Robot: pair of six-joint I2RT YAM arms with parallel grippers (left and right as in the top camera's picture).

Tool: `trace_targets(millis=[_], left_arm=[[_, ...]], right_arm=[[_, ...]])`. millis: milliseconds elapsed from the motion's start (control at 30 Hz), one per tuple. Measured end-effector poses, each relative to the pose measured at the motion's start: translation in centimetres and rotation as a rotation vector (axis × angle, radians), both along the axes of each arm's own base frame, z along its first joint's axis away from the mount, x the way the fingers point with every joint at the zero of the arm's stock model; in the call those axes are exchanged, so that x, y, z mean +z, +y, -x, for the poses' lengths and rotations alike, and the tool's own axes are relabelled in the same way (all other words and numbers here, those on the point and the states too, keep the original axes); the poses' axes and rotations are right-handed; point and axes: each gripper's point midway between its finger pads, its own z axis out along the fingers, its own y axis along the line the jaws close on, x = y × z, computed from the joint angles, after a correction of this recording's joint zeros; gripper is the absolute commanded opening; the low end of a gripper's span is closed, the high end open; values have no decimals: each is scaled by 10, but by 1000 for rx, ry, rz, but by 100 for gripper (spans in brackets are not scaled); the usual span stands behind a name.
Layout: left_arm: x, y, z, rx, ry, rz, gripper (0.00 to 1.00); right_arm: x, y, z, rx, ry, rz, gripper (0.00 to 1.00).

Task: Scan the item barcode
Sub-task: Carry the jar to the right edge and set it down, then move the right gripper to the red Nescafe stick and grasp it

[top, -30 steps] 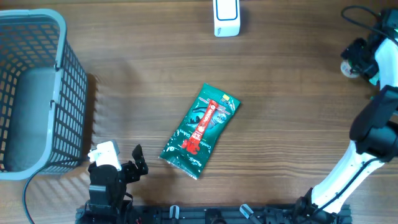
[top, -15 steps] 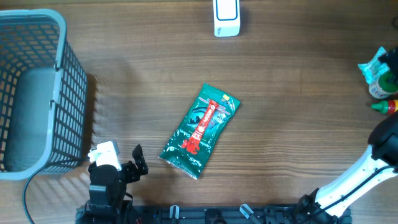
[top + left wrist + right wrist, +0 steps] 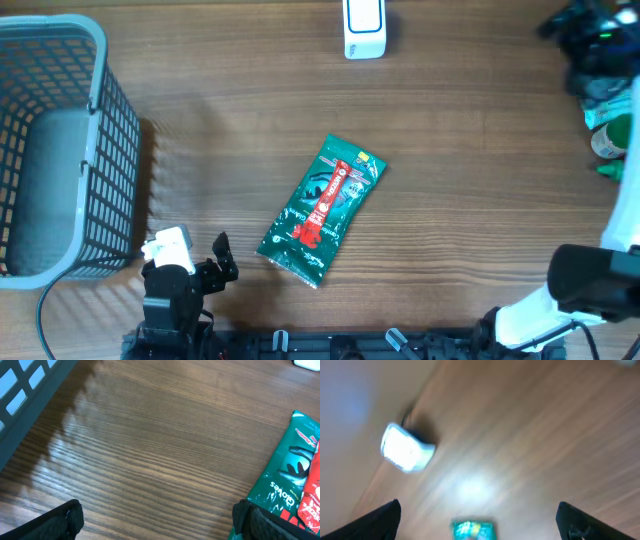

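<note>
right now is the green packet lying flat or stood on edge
Lying flat: the green packet rests on the table, most of its printed front visible from overhead.

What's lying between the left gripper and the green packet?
Nothing: only bare table separates the left gripper from the packet. The overhead view shows it, and the left wrist view agrees.

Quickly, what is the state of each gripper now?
Left gripper: open, holding nothing.
Right gripper: open, holding nothing.
</note>
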Motion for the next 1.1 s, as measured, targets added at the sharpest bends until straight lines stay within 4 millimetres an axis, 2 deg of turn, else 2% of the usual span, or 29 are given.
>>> trace_targets(millis=[33, 67, 133, 167, 233, 300, 333, 433, 567, 667, 800, 933, 1067, 1100], left_arm=[[0, 0, 0, 0, 0, 0, 100], [0, 0, 0, 0, 0, 0, 100], [0, 0, 0, 0, 0, 0, 100], [0, 0, 0, 0, 0, 0, 100], [0, 0, 0, 0, 0, 0, 100], [0, 0, 0, 0, 0, 0, 100], [0, 0, 0, 0, 0, 0, 100], [0, 0, 0, 0, 0, 0, 100], [0, 0, 0, 0, 0, 0, 100], [0, 0, 0, 0, 0, 0, 100], [0, 0, 0, 0, 0, 0, 100], [0, 0, 0, 0, 0, 0, 100], [0, 0, 0, 0, 0, 0, 100], [0, 0, 0, 0, 0, 0, 100]], right_arm=[[-7, 26, 4, 49, 36, -42, 94], [-24, 74, 14, 153, 109, -87, 99], [-45, 131, 28, 296, 177, -113, 100], [-55, 150, 33, 340, 198, -114, 100], [-85, 206, 50, 483, 238, -97, 99], [-111, 249, 67, 596, 264, -78, 94], [-124, 263, 75, 627, 281, -64, 90], [-180, 302, 113, 649, 419, 37, 84], [-226, 320, 124, 612, 476, 156, 78], [-245, 320, 124, 552, 499, 199, 70], [-271, 312, 116, 480, 519, 245, 64], [-274, 309, 111, 436, 515, 252, 57], [-276, 307, 112, 393, 524, 253, 38], [-277, 306, 113, 384, 531, 254, 36]])
